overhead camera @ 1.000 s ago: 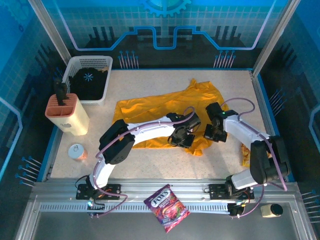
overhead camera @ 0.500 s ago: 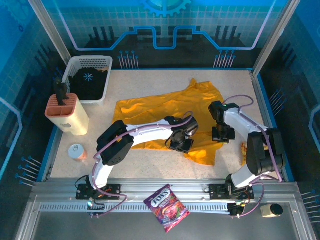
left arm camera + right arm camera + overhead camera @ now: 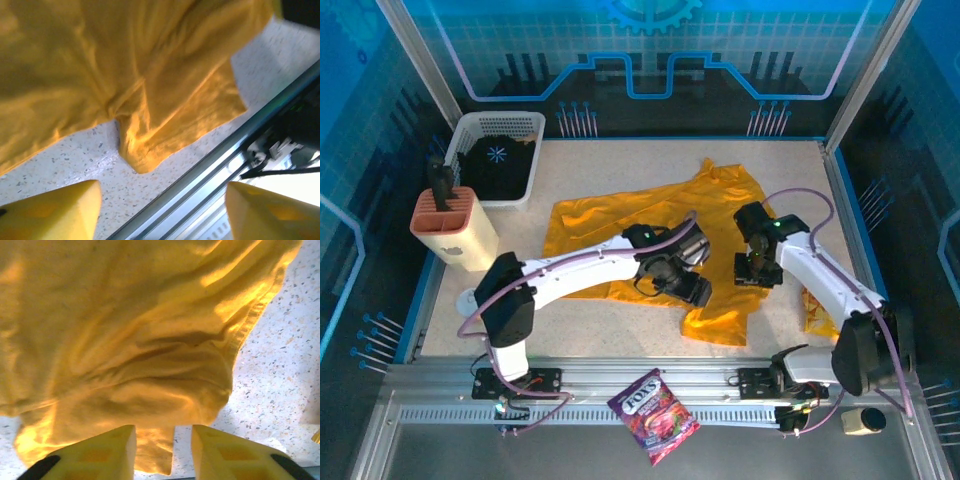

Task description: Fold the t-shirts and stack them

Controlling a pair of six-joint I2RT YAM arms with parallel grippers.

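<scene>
A golden-yellow t-shirt (image 3: pixel 610 225) lies crumpled across the middle of the table, one flap trailing toward the front edge. My left gripper (image 3: pixel 688 288) hovers over its near hem. In the left wrist view the shirt (image 3: pixel 150 65) lies beyond my left gripper (image 3: pixel 162 210), whose fingers stand wide apart with bare table and rail between them. My right gripper (image 3: pixel 757 272) sits at the shirt's right side. In the right wrist view my right gripper (image 3: pixel 162 452) is open just above the shirt (image 3: pixel 125 340), with a loose fold and some table showing in the gap.
A white basket (image 3: pixel 500 155) with a dark item stands at the back left. An orange-topped holder (image 3: pixel 450 225) and a can (image 3: pixel 473 303) are on the left. A yellow packet (image 3: pixel 815 310) lies at the right edge. A snack bag (image 3: pixel 653 415) rests on the front rail (image 3: pixel 240 145).
Both grippers have gone from shut to open and let go of the fabric. The shirt's near flap now lies closer to the front edge. The left arm swung left at the elbow.
</scene>
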